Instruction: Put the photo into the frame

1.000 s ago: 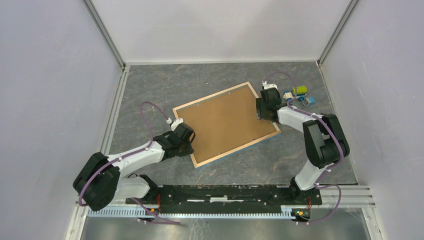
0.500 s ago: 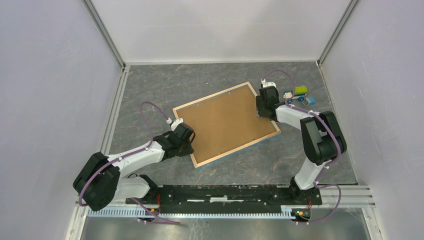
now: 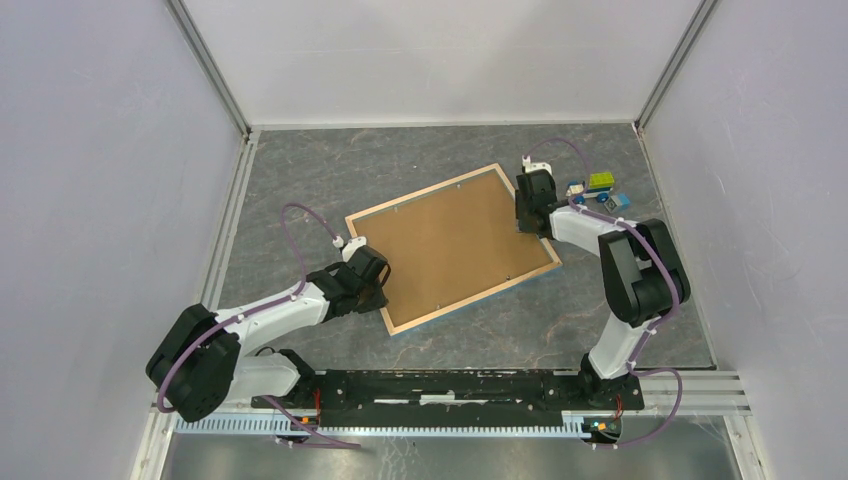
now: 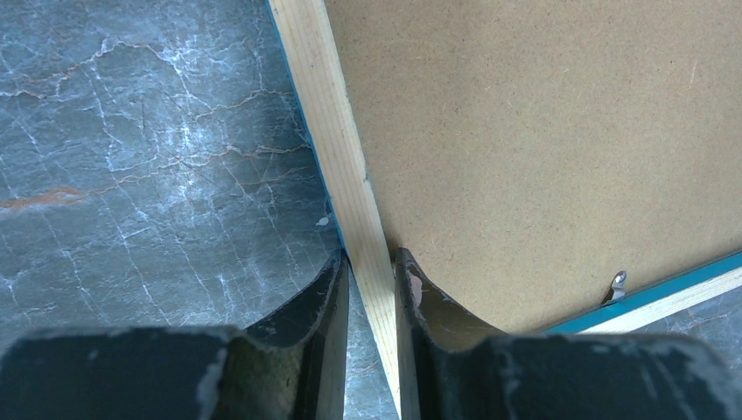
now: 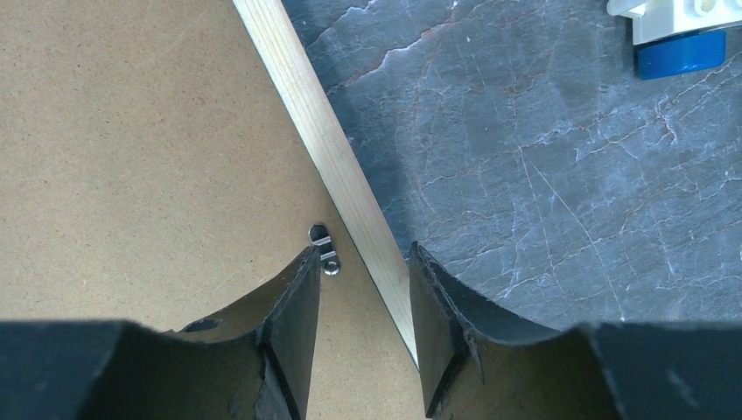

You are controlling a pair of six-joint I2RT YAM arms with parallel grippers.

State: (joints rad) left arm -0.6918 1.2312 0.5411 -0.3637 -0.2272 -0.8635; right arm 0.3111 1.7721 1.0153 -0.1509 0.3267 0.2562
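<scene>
The frame [image 3: 420, 191] lies face down on the table, its light wood rim [image 4: 328, 114] up and a thin blue edge showing. A brown hardboard backing [image 3: 450, 245] fills it. The photo is hidden. My left gripper [image 4: 371, 258] is shut on the frame's left rim near the front corner [image 3: 376, 280]. My right gripper [image 5: 363, 254] straddles the right rim [image 5: 302, 96], partly open: one finger is over the backing by a metal clip [image 5: 325, 247], the other is outside the rim, with a gap left.
Small toy blocks [image 3: 598, 190], green, white and blue, sit just right of the right gripper, and a blue piece [image 5: 678, 31] shows in the right wrist view. Another clip [image 4: 618, 282] sits at the frame's near edge. Walls close in the table on three sides.
The right gripper's jaws have narrowed around the right rim, and that wrist has shifted slightly toward the far side. The left gripper and the frame have not moved.
</scene>
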